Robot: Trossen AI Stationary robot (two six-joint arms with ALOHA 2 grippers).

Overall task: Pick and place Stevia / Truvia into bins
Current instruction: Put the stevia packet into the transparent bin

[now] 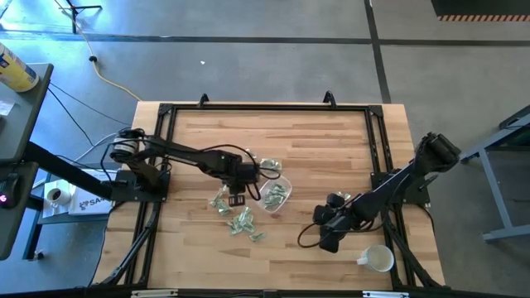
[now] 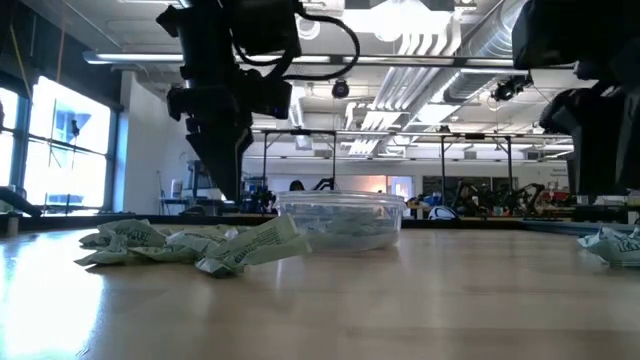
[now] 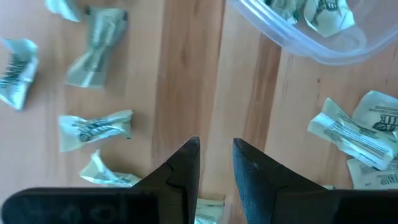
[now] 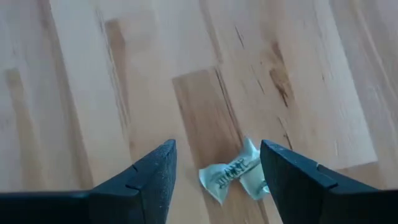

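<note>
Packets (image 1: 242,220) of pale green and white paper, small, flat and crumpled at the ends, lie scattered on the counter (image 1: 199,141) just beside the clear container (image 1: 277,195), with several more already inside it. The container is shallow, rounded-rectangular, thin transparent plastic; in the low view it (image 2: 343,218) stands behind a loose heap of packets (image 2: 195,245). The counter is pale butcher-block wood, its planks running in long strips with darker grain marks.

The left tool (image 1: 235,197) hangs over the counter between the packets and the container, its dark tapered fingers (image 3: 185,171) drawn close with only a narrow gap, a packet between them. The left wrist view shows twisted packets (image 3: 94,126) to either side and the container rim (image 3: 298,46) just ahead.

The right tool (image 1: 329,240) is low over the counter well apart from the container, fingers (image 4: 152,174) spread wide, a single bow-shaped packet (image 4: 236,176) lying on the wood between them. A white mug (image 1: 378,259) sits near it.
</note>
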